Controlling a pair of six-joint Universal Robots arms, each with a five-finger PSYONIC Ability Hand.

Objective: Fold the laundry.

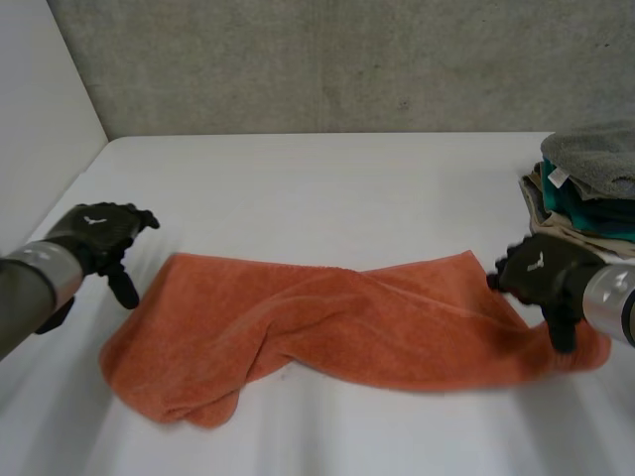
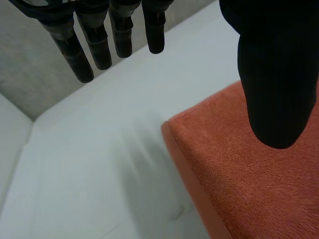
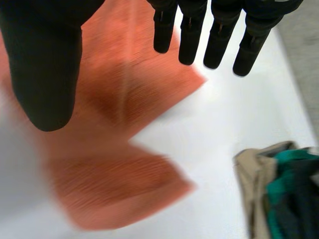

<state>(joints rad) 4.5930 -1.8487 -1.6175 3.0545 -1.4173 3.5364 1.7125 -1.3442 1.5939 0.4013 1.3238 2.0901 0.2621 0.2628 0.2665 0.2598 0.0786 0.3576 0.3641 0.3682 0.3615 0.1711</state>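
The orange towel [image 1: 347, 322] lies across the near middle of the white tabletop [image 1: 327, 188], loosely doubled along its length, with rumpled and uneven edges. The left hand [image 1: 99, 233] hovers just beside the towel's far left corner, fingers straight and clear of the thumb, holding nothing. The right hand [image 1: 541, 273] hangs over the towel's right end, fingers likewise straight and empty. A pile of other laundry [image 1: 590, 183] sits nearby. Assessment: at most one rough fold exists; squaring the edges and the further folds remain
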